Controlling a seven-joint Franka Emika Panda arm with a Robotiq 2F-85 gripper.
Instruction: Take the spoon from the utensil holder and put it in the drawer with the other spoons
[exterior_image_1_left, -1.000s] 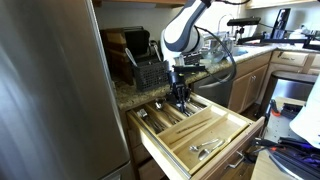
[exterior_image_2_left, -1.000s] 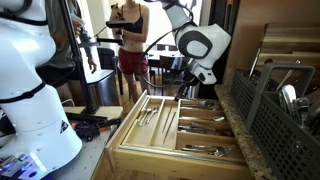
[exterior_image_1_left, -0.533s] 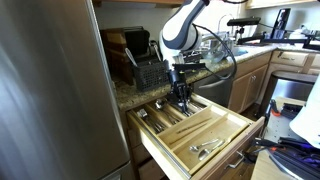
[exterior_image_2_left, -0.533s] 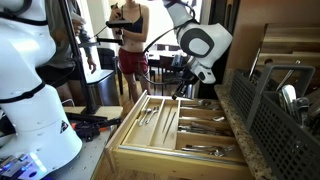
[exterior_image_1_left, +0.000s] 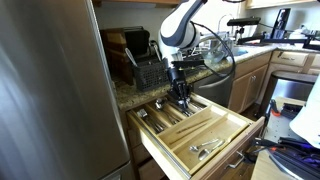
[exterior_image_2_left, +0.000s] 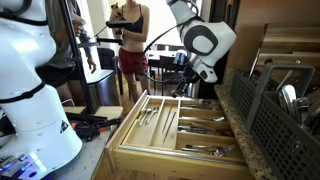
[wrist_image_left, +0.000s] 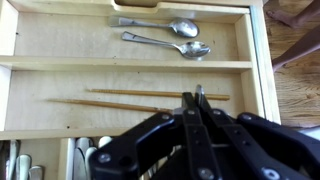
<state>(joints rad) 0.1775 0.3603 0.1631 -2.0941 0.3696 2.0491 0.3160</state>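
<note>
My gripper (wrist_image_left: 197, 95) is shut, and a small silvery tip, the spoon (wrist_image_left: 198, 90), pokes out between the fingertips. In both exterior views the gripper (exterior_image_1_left: 180, 99) (exterior_image_2_left: 184, 89) hangs over the back part of the open pale wooden drawer (exterior_image_1_left: 222, 140) (exterior_image_2_left: 146, 143). Below it in the wrist view, two other spoons (wrist_image_left: 161, 23) (wrist_image_left: 170, 42) lie in the top compartment of the drawer (wrist_image_left: 130, 64). The black grid utensil holder (exterior_image_1_left: 150, 73) (exterior_image_2_left: 272, 112) stands on the counter beside the drawer.
Two wooden chopsticks (wrist_image_left: 150, 95) lie in the middle compartment under the gripper. More cutlery (exterior_image_2_left: 200, 150) fills other compartments. A person (exterior_image_2_left: 131, 45) stands behind the drawer, and a white robot body (exterior_image_2_left: 30, 90) is in the foreground. A steel fridge (exterior_image_1_left: 50, 100) flanks the counter.
The arm's wrist has shifted slightly up over the drawer. The gripper has stayed shut throughout.
</note>
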